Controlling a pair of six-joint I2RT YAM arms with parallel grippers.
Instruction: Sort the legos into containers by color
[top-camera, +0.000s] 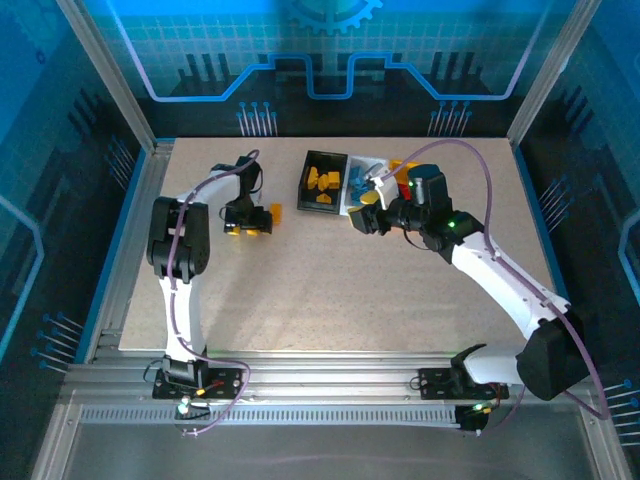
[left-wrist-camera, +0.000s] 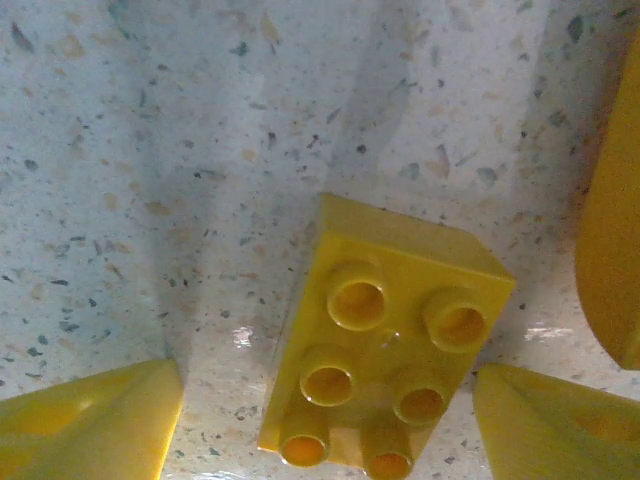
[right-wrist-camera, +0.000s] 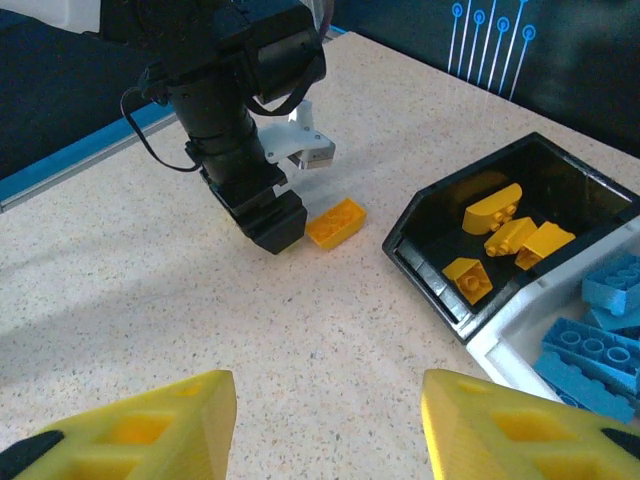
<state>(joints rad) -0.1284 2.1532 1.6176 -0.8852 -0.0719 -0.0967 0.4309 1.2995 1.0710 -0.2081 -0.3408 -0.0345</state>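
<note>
On the speckled beige table, toward its far left, one loose yellow brick lies flat with its studs facing up and another lies just to its right, well apart from the bins. The left claw hangs low over the table right next to this brick. In the left wrist view the brick, two studs wide and three long, sits on the table between the claw's two yellow fingers, which stand spread apart at the lower corners with table showing on each side of the brick; the claw is released and grips nothing. In the right wrist view the other brick lies just beside the dark tip of the left claw. To the right of the two bricks, near the far middle of the table, stands a black bin holding several yellow bricks. A white bin touches its right side and holds blue bricks. In the right wrist view the black bin shows four or five yellow bricks scattered on its floor. The right claw hovers at the near edge of these two bins, pointing left toward the other arm. Its two yellow fingers are spread wide apart over bare table with nothing between them, so this claw is released too.
</note>
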